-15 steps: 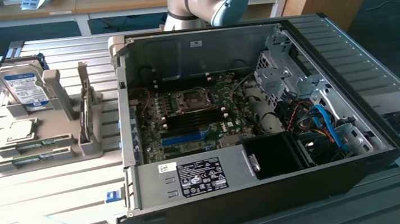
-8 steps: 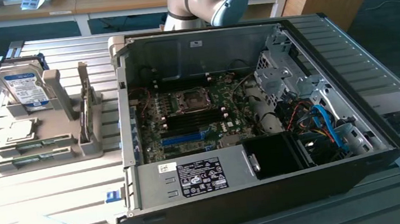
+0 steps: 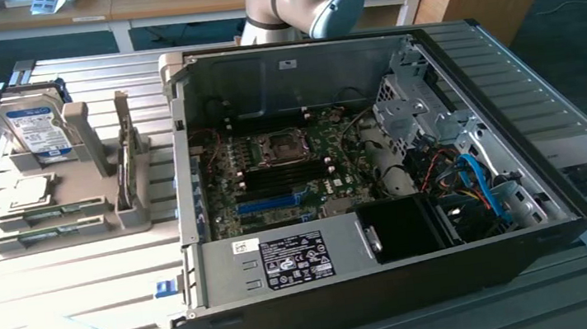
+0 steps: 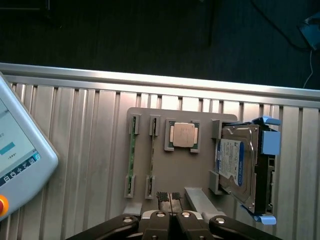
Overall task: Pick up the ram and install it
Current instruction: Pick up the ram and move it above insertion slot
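Gripper (image 4: 169,196) jaws shut, empty | ram (image 4: 151,157) clear of jaws, seated edge-up in gray holder (image 4: 175,170)

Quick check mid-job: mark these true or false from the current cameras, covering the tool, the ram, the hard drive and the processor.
1. The tool is shut and holds nothing. True.
2. One of the ram sticks is seated in the blue slot. False: the blue slot is bare, and both ram sticks lie in the grey holder.
3. The hard drive lies inside the computer case. False: it stands in the grey holder, outside the computer case.
4. A processor chip sits on the grey holder between the ram sticks and the hard drive. True.
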Controlling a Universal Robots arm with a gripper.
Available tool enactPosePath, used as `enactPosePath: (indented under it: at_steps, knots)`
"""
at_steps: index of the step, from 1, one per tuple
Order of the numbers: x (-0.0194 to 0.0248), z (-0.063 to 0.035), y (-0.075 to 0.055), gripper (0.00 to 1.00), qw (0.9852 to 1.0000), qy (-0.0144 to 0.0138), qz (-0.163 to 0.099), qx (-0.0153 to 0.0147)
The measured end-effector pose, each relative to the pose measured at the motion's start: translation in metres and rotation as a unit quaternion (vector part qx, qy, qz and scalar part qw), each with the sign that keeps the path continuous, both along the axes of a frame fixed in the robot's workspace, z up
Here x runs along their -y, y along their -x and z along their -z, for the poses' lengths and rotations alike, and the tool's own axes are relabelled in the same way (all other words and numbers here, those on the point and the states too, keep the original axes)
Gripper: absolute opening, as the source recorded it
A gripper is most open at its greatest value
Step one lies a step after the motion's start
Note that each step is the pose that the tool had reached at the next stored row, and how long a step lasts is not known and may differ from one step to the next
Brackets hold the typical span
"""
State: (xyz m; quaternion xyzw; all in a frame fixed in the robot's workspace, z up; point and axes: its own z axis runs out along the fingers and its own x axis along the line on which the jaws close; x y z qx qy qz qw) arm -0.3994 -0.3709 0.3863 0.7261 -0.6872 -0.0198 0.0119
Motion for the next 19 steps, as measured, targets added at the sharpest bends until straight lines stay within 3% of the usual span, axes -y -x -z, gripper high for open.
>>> enactPosePath:
  at_steps: [7,19]
  knots:
    - [0.0001,0.0113,0.000,0.10,1.0000,0.0048,0.000,0.0008]
    - [0.0001,0.0330,0.000,0.10,1.0000,0.0086,0.000,0.0012]
